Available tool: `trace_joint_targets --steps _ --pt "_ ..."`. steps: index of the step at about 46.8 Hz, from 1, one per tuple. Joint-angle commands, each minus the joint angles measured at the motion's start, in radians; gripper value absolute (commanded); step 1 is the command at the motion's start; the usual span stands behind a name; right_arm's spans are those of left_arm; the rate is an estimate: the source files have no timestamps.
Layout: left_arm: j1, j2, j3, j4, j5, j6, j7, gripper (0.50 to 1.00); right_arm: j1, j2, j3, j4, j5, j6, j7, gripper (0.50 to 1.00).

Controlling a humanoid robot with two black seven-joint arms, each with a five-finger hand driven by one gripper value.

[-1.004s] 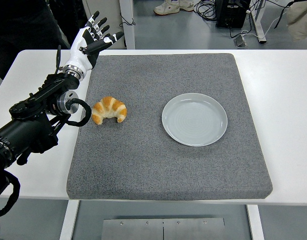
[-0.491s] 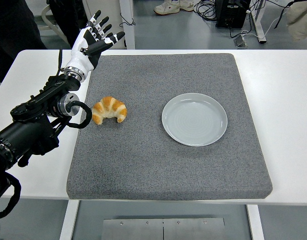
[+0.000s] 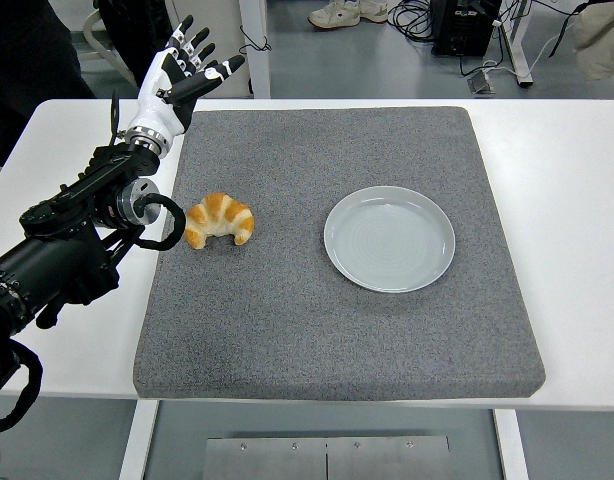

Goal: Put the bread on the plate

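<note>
A golden croissant (image 3: 219, 220) lies on the left part of the grey mat (image 3: 327, 330). An empty pale grey plate (image 3: 389, 238) sits on the mat to its right, well apart from it. My left hand (image 3: 183, 74) is raised at the mat's far left corner, beyond the croissant, with its fingers spread and holding nothing. The black left forearm (image 3: 77, 230) runs in from the left edge, and a cable loop on it sits just left of the croissant. The right arm is out of view.
The mat covers most of the white table (image 3: 572, 200). A person in dark clothes (image 3: 37, 50) stands at the top left, close behind my raised hand. Shoes and cables lie on the floor beyond the table.
My left hand has lifted slightly up and to the left, staying open. The croissant and plate have not moved.
</note>
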Motion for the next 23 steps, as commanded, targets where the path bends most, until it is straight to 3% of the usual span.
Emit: trace_joint_targets --steps 1,8,11,16,23 --pt "-0.005 0.022 -0.002 -0.047 -0.001 0.005 0.023 0.963 0.000 0.000 0.000 0.000 0.001 0.000 0.000 1.000" --pt "-0.016 0.133 0.012 -0.263 0.000 0.067 0.176 0.960 0.002 0.000 -0.002 0.000 -0.001 -0.002 0.000 1.000" --pt "-0.024 0.194 0.018 -0.366 0.002 0.091 0.219 0.960 0.009 0.000 0.001 0.000 -0.001 -0.002 0.000 1.000" --pt "-0.059 0.289 0.070 -0.473 0.002 0.108 0.247 0.963 0.011 0.000 0.004 0.000 0.001 -0.002 0.000 1.000" --pt "-0.096 0.403 0.169 -0.518 0.002 0.102 0.251 0.966 0.011 0.000 0.006 0.000 0.001 0.000 0.000 1.000"
